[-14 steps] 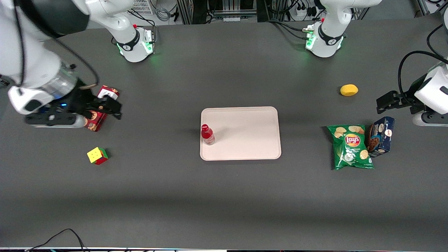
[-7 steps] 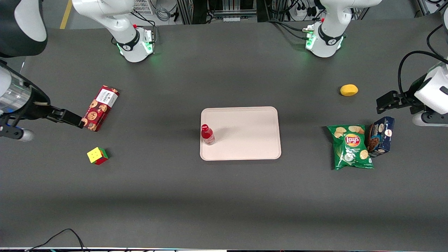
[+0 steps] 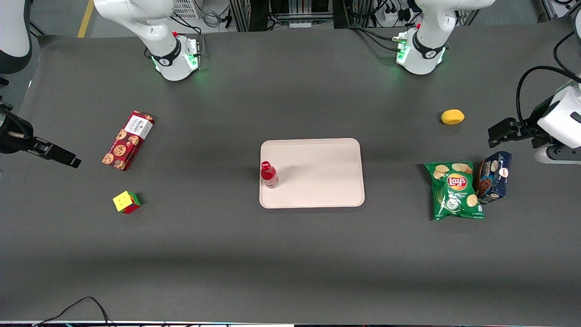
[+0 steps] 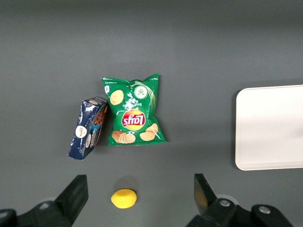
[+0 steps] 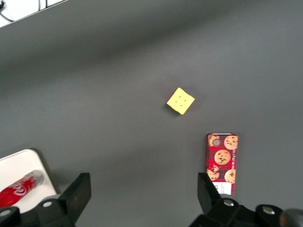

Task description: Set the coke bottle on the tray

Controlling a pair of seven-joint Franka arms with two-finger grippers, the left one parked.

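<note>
The coke bottle, small and red with a red cap, stands upright on the pale pinkish-beige tray, just inside the rim at the working arm's end. My right gripper is open and empty. It hangs high above the table at the working arm's end, well away from the tray. In the right wrist view the gripper has its fingers wide apart over bare table, with the bottle and a corner of the tray at the picture's edge.
A red cookie box and a colour cube lie between my gripper and the tray. A green chips bag, a blue box and a lemon lie toward the parked arm's end.
My right gripper has drawn back from over the red cookie box toward the working arm's end of the table, uncovering the box. The bottle and tray have not moved.
</note>
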